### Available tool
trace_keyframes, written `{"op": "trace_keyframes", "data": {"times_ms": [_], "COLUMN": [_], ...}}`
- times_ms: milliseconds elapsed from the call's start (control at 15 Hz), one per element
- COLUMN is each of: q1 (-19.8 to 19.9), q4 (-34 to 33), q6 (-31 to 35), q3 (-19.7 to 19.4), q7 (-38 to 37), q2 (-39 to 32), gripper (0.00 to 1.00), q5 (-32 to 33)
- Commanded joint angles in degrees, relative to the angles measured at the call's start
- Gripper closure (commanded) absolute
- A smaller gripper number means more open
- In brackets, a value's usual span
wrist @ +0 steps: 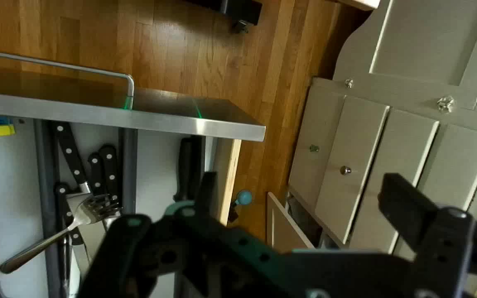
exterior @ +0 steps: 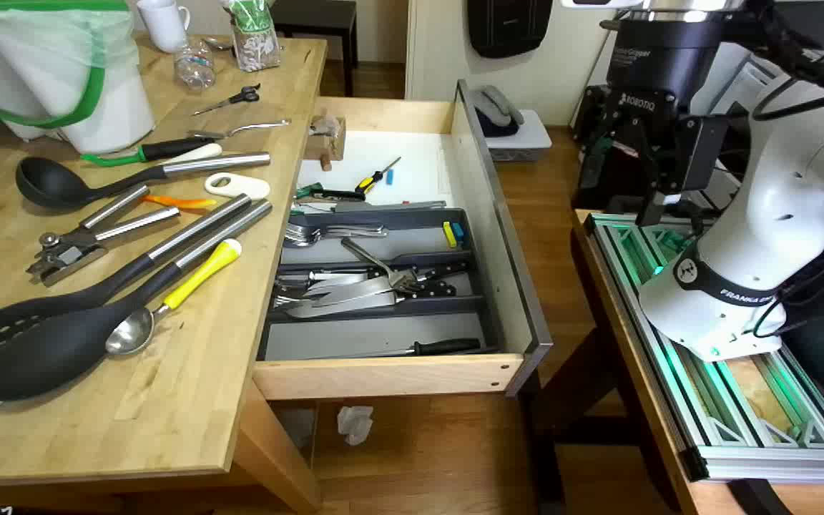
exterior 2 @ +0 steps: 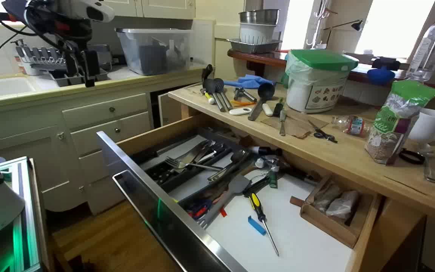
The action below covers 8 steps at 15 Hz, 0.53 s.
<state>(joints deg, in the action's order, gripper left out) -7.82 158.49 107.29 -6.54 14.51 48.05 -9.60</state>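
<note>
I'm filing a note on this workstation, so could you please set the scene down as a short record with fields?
Pincer: open, raised, holding nothing
Drawer: pulled out from under the wooden tabletop
Cutlery tray: inside the drawer, divided into compartments
Fork: lying across black-handled knives in the tray
Screwdriver: yellow-and-black handle, in the drawer outside the tray
On tabletop: black ladle, scissors, white mug

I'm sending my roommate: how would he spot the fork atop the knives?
Start at the wooden table, its open drawer, then the dark gray tray inside. Among black-handled knives there, the fork lies on top. Unlike them, it looks all metal, with its handle slanting across a divider.
</note>
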Motion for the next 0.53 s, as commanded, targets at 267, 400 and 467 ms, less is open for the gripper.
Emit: {"op": "trace_keyframes", "data": {"times_ms": [267, 400, 467], "q1": [0.8, 0.8, 2.4], "q4": [0.5, 0.5, -0.1], "q6": [-0.2, -0.2, 3.2], "q3": [0.7, 0.7, 0.3], "q7": [0.5, 0.5, -1.2], "q2": [-0.4, -0.4, -1.8], "gripper": [0.00, 0.00, 0.00], "q5": [-0.5, -0.5, -0.6]}}
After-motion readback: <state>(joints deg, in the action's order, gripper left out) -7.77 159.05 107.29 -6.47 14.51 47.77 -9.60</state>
